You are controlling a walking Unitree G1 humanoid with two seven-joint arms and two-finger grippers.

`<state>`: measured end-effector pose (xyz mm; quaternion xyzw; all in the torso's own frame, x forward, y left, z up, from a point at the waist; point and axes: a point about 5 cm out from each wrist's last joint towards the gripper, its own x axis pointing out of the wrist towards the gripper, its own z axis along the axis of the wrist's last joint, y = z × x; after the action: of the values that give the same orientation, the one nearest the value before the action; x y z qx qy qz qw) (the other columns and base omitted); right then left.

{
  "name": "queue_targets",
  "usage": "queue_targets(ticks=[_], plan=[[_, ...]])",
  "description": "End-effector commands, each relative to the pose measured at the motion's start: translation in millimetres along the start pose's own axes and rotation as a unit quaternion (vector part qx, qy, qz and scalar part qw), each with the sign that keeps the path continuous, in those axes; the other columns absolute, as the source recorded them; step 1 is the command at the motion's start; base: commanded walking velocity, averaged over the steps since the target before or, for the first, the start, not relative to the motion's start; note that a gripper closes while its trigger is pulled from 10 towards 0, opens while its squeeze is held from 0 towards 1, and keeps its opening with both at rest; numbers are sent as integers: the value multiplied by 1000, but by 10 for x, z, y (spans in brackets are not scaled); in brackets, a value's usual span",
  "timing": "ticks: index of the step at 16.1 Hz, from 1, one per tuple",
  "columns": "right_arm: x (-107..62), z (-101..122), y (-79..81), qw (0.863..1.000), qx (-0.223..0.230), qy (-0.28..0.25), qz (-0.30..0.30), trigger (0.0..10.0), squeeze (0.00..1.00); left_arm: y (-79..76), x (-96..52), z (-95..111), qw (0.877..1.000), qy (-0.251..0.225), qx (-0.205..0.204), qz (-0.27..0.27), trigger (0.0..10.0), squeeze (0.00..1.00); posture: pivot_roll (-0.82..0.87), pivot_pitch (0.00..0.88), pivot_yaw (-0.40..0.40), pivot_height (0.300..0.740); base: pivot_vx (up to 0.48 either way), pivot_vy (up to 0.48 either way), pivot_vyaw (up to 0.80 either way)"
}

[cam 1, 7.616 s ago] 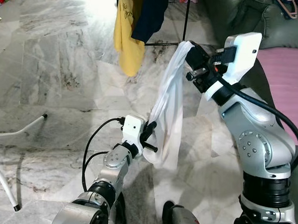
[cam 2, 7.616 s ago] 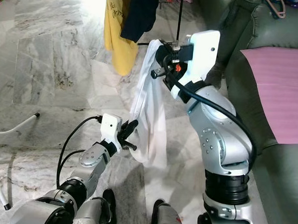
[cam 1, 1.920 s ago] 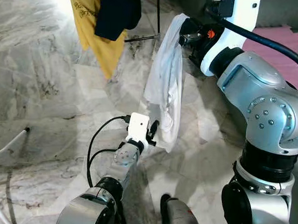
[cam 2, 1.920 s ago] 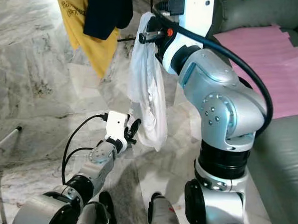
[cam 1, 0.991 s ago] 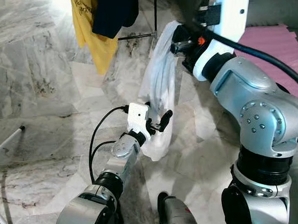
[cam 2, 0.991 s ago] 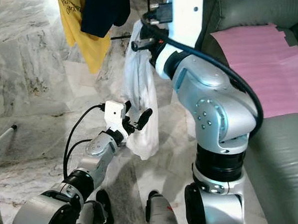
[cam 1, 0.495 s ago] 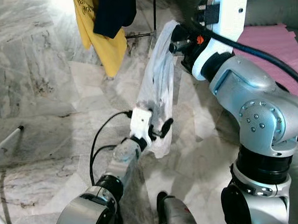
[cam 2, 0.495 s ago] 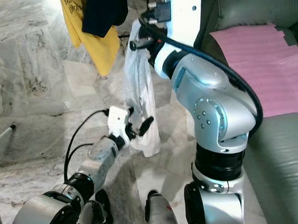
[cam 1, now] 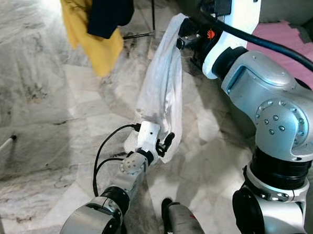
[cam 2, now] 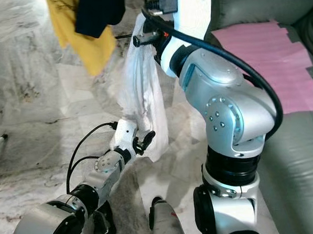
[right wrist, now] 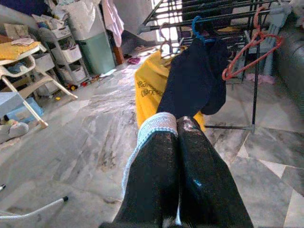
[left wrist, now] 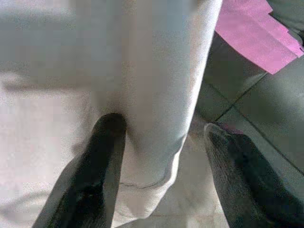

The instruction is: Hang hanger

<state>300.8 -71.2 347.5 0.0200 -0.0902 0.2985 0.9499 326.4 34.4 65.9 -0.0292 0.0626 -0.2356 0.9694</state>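
Right gripper (right wrist: 176,124) raised, pinched tight on top of white garment (cam 1: 162,91), which hangs to the left gripper (cam 1: 164,145). Left fingers (left wrist: 102,161) spread wide against its hem. Rack (right wrist: 216,14) beyond.

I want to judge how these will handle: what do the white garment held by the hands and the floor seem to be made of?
White garment: soft, thin woven or knit fabric, probably cotton; it hangs in limp folds from the right hand, with a ribbed edge in the right wrist view. The left hand is open at its lower part. Floor: polished, grey-veined stone tiles, likely marble, slightly glossy.
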Motion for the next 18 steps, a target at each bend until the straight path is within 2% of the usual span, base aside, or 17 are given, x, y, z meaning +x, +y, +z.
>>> queue_targets(ticks=[1, 3, 6, 8, 18], plan=[[-35, 108, 80, 1000, -7, -20, 15, 0, 0, -906, 35, -82, 994, 15, -84, -70, 0, 0, -605, 282, -27, 740, 0, 0, 0], [-41, 111, 99, 1000, -5, -15, 17, 0, 0, -860, 48, -65, 996, 12, -75, -48, 0, 0, -608, 279, -27, 740, 0, 0, 0], [-62, 122, 129, 1000, 1, -11, 20, 0, 0, -684, 120, 75, 997, -12, -75, -1, 0, 0, -607, 280, -24, 740, 0, 0, 0], [-64, 120, 139, 1000, 3, -11, 22, 0, 0, -627, 141, 112, 997, -15, -73, 10, 0, 0, -602, 278, -20, 740, 0, 0, 0], [-64, 120, 139, 1000, 3, -11, 22, 0, 0, -627, 141, 112, 997, -15, -73, 10, 0, 0, -602, 278, -20, 740, 0, 0, 0]])
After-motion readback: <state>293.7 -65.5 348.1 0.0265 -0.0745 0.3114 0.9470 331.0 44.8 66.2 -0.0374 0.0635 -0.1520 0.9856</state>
